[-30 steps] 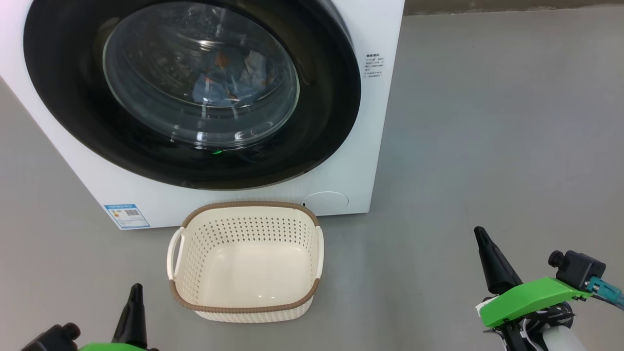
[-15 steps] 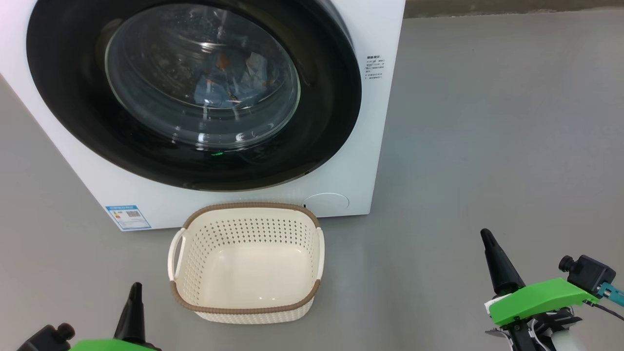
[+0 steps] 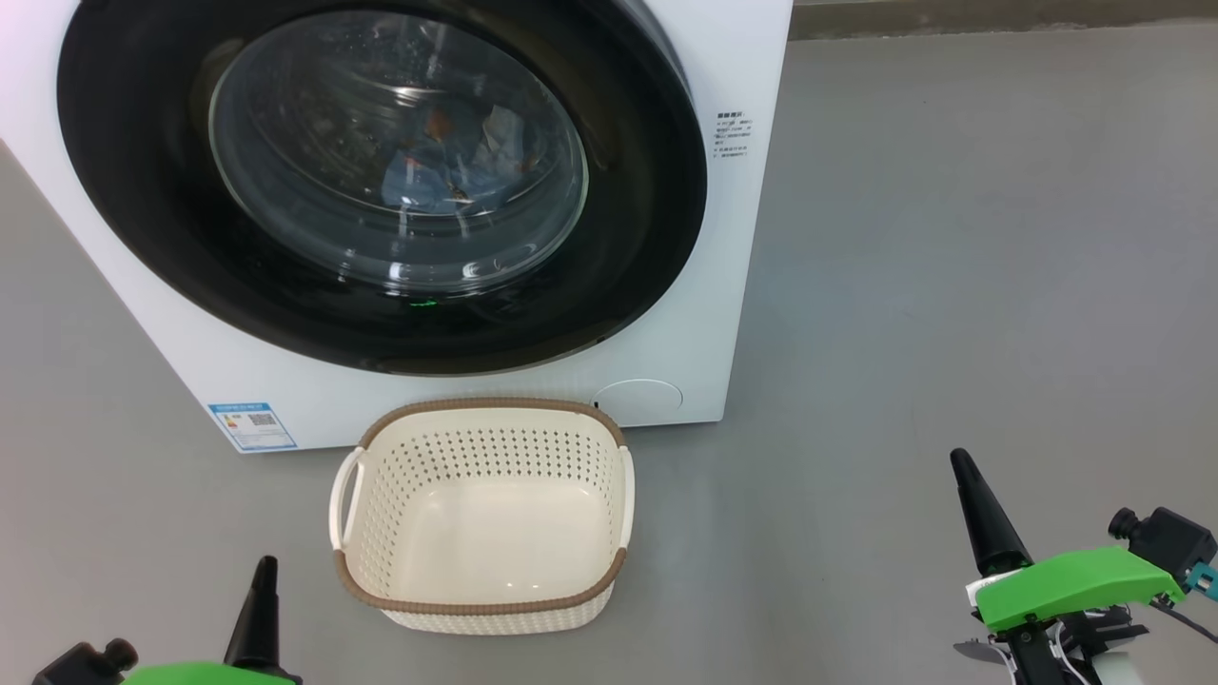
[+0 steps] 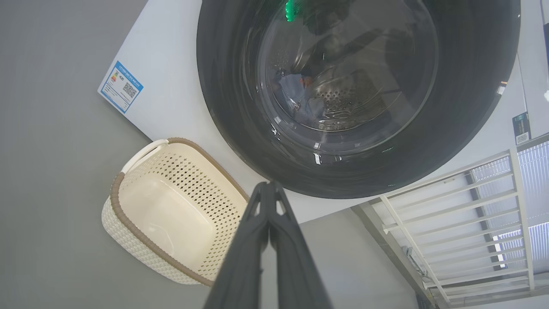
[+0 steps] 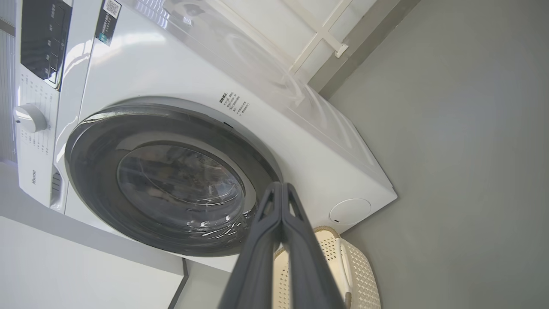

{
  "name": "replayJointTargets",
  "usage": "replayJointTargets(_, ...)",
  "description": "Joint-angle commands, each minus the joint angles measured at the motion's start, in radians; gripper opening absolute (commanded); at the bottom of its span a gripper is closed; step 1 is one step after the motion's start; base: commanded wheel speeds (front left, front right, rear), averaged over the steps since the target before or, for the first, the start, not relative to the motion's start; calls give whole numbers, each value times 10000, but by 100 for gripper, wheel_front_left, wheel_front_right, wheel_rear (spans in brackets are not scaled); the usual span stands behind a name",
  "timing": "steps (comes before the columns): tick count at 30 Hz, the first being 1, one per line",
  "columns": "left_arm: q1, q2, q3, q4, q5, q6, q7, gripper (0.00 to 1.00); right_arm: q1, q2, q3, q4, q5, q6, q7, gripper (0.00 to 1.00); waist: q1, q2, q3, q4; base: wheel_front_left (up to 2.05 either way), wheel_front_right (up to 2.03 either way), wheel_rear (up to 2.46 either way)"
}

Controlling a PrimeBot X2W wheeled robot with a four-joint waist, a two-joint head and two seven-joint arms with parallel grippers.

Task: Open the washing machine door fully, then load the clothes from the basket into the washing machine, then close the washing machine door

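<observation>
Cream basket (image 3: pixel 481 606) sits on the floor (image 3: pixel 952 238) before the washing machine (image 3: pixel 733 285), between the closed left fingers (image 3: pixel 259 614) and closed right fingers (image 3: pixel 985 514), apart from both. Left wrist: clothes (image 4: pixel 300 98) lie behind the shut door (image 4: pixel 231 107). Right wrist: the pressed-together fingers cross the door's rim.

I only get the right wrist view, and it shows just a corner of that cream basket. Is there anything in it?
Observer: No, the basket is empty; the head view shows its bare floor.
Operator: So where are the clothes?
Observer: Blue clothes with orange prints lie behind the glass of the closed washing machine door.
Operator: And the other arm?
Observer: The left gripper is shut, holding nothing.
</observation>
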Motion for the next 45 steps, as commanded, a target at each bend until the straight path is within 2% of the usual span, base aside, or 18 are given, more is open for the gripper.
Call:
replayJointTargets(1,-498,102,277,-179,-347,-18,88,0,-17,21,-17,-332,313,-6,107,0,0,0,-8,3,0,0,0)
replayJointTargets(45,-797,-9,800,-47,-4563,-28,1413,0,390,497,-1007,-766,4483,-12,1447,0,0,0,-179,65,0,0,0)
